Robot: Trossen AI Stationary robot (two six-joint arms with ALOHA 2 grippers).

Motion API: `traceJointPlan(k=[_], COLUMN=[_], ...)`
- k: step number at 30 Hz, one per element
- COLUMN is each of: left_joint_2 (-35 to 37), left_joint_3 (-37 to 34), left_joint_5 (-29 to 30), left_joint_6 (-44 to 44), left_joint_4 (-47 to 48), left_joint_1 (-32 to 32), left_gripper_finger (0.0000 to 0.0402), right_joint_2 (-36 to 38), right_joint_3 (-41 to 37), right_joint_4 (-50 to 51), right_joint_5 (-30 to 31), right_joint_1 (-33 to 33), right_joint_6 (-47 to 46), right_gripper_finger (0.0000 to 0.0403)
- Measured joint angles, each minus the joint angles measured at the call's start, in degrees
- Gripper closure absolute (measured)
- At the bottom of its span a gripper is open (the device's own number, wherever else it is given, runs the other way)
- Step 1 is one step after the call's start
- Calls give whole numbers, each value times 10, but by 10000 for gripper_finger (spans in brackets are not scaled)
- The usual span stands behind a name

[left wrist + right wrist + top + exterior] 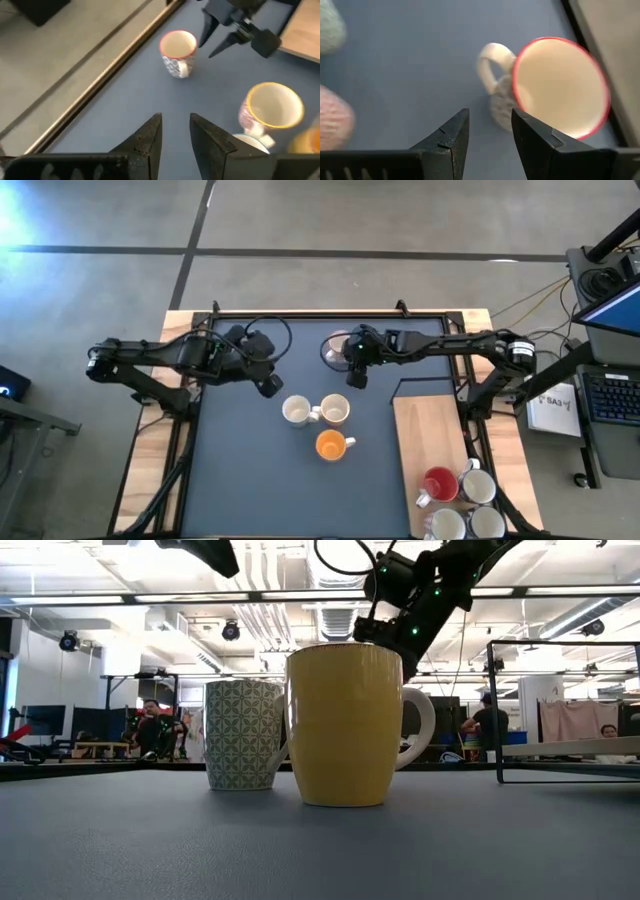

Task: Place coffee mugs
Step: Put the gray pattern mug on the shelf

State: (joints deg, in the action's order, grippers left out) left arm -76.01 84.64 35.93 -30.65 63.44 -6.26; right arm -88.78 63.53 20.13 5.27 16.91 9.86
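Three mugs stand upright mid-table: a patterned white one (295,411) (245,735), a yellow-rimmed one (335,410) (272,107) and an orange one (331,445) (345,725). A red-rimmed patterned mug (335,348) (177,50) (555,85) stands alone near the far edge. My right gripper (355,375) (217,37) (490,132) hovers open beside it, fingers pointing down and above the table. My left gripper (268,385) (175,135) is open, in the air left of the group. A red mug (440,484) and three white ones (478,485) sit on a wooden board.
The wooden board (425,430) is raised above the table's right near part. A thin black frame (300,313) runs along the far edge and a wire stand (560,710) rises on the right. Open dark mat (240,470) stretches over the left near part.
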Motion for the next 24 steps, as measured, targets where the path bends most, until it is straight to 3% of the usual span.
traceJointPlan(k=[4, 11, 24], left_joint_2=[2, 3, 3], left_joint_3=[0, 0, 0], left_joint_5=[7, 7, 7], left_joint_6=[-16, -16, -14], left_joint_4=[-3, -4, -3], left_joint_1=[11, 31, 35], left_gripper_finger=[319, 319, 319], right_joint_2=[-3, -7, -114], right_joint_3=[0, 18, 91], right_joint_4=[-5, -19, 17], right_joint_5=[37, 38, 37], right_joint_1=[0, 4, 25], right_joint_6=[15, 45, 52], right_gripper_finger=[266, 266, 273])
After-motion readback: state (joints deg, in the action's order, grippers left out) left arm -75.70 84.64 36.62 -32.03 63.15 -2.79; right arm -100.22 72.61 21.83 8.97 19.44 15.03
